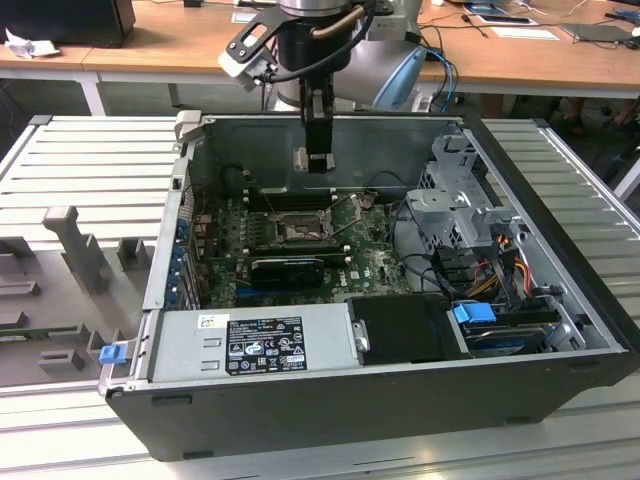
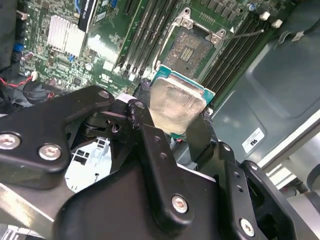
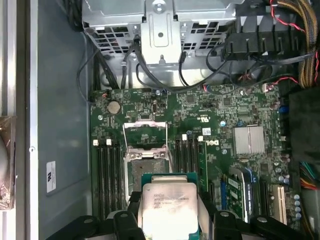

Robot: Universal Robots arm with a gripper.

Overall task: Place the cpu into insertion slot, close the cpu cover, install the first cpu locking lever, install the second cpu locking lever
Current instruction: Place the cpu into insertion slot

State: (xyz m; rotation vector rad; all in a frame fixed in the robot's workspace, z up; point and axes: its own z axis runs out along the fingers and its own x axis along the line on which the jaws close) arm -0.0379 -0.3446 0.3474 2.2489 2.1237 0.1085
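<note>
A: Okay, cpu (image 3: 167,212), where is it and which way does it face?
B: Clamped in the gripper (image 3: 169,220). Black fingers (image 2: 137,115) pinch two opposite edges, as seen in both wrist views. It's square, so no real long axis. It lies flat across the fingers, silver metal face toward the cameras, green edge on the side nearer the insertion slot (image 3: 145,167).
A: Touching the slot?
B: No, apart, held over the motherboard (image 3: 220,115). The slot's contact field is exposed and the cpu cover (image 3: 126,134) is swung up on its hinge.
A: Arm pose?
B: In the exterior view the arm (image 1: 315,40) comes in at the upper centre of the frame. The gripper points straight down into the open computer case (image 1: 330,400), tips higher in the frame than the slot.
</note>
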